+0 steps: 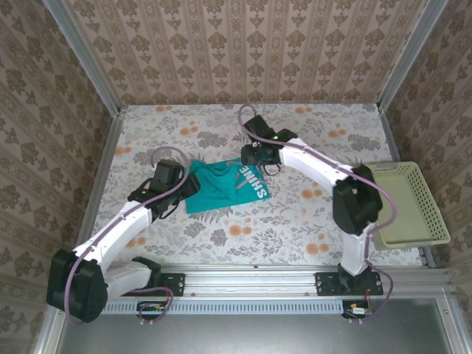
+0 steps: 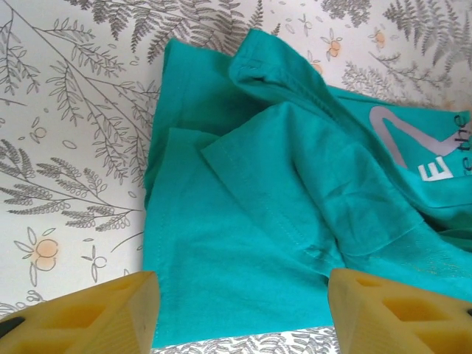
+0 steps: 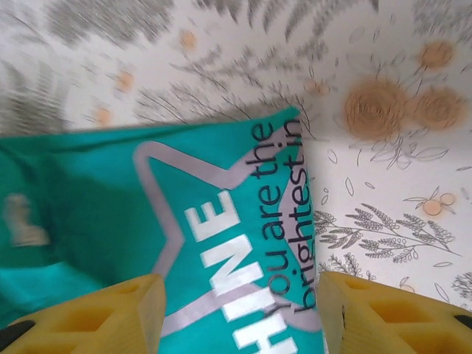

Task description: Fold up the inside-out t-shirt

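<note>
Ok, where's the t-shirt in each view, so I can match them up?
Top external: t-shirt lies left of centre, SHINE lettering at its right end.
Left wrist: t-shirt spans centre and right, plain teal folds nearest, lettering at the right edge.
Right wrist: t-shirt covers left and lower centre, print up.
Shared landmark: the white SHINE lettering.

We look down on a counter (image 1: pixel 295 221) covered with a pale cloth printed in grey ferns and orange flowers. Walls (image 1: pixel 243 51) in beige patterned wallpaper close three sides, with metal posts (image 1: pixel 83 51) at the corners. The light is soft and even.
</note>
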Available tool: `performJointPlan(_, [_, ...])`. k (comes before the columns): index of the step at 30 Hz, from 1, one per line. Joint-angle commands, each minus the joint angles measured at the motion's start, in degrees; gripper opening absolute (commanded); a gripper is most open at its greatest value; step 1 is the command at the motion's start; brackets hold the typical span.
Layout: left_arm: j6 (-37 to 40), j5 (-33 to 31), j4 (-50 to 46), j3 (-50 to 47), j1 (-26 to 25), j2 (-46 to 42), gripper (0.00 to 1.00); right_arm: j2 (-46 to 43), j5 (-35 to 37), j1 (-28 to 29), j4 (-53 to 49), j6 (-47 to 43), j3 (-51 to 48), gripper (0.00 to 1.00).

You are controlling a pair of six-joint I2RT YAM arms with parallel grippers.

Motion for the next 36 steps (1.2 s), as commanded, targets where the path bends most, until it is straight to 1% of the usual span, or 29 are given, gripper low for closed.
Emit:
performJointPlan(1, [-0.1,-2.8,-1.9,-0.9,-0.1,-2.5,0.64,7.1,3.2,3.2,-0.8,-2.2,4.5,0.59])
performJointPlan(3, [0.3,-3.7,-3.3,-1.7,0.0,-5.0,0.65,9.9,2.1,5.9,-1.1,-2.9,7.7,0.58])
performJointPlan(4, [0.6,-3.6,-4.0,-2.2,0.5,-5.7,0.65,10.7,0.4,6.8,-1.1,-2.6,8.9,0.59])
performJointPlan(6, [1.1,-3.3,-5.2,-3.1,2.3,-7.6,0.65,12.3,-8.1,8.0,0.6,-0.7,11.1,0.58])
performJointPlan(7, [1.3,-2.7,-5.4,-3.6,3.3,-8.2,0.65,12.7,-10.6,8.8,1.5,0.1,11.8,0.58])
performJointPlan(8, [1.6,-2.1,-5.5,-4.2,4.3,-8.7,0.65,13.4,-12.0,9.9,1.7,0.3,13.1,0.57])
performJointPlan(10, [1.9,-0.9,-5.1,-5.1,6.0,-9.0,0.65,15.5,-12.0,12.0,-1.0,-0.3,17.5,0.58])
performJointPlan(12, [2.2,0.9,-4.4,-5.4,6.9,-8.4,0.65,17.4,-12.7,12.7,-3.8,-1.0,20.8,0.58])
performJointPlan(14, [3.0,3.0,-3.4,-4.8,6.8,-6.9,0.65,16.2,-11.6,12.0,-3.9,-1.1,20.0,0.57])
performJointPlan(16, [3.6,4.0,-3.0,-3.5,5.7,-4.5,0.65,12.7,-9.3,10.5,-2.6,-1.7,16.6,0.57])
performJointPlan(19, [4.5,2.4,-3.1,-0.5,1.2,0.3,0.65,8.2,-5.0,7.5,-1.6,-3.7,12.4,0.57])
performJointPlan(22, [4.1,0.9,-3.0,2.0,-2.4,6.4,0.64,8.1,-3.0,3.7,-2.4,-5.6,11.1,0.57])
performJointPlan(26, [4.1,-0.1,-1.9,4.0,-3.3,14.2,0.63,10.0,-1.6,0.1,-2.1,-6.4,9.4,0.58])
performJointPlan(30, [5.3,-0.9,-1.0,5.7,-2.7,20.6,0.56,11.9,-0.2,-1.7,-2.3,-6.1,8.1,0.58])
performJointPlan(33, [5.6,1.1,0.4,5.8,-1.7,23.5,0.46,11.5,1.3,-2.5,-1.7,-4.3,5.4,0.58])
performJointPlan(36, [5.5,2.1,1.6,5.6,-1.1,24.7,0.37,10.6,1.0,-3.1,-0.2,-3.0,2.2,0.58])
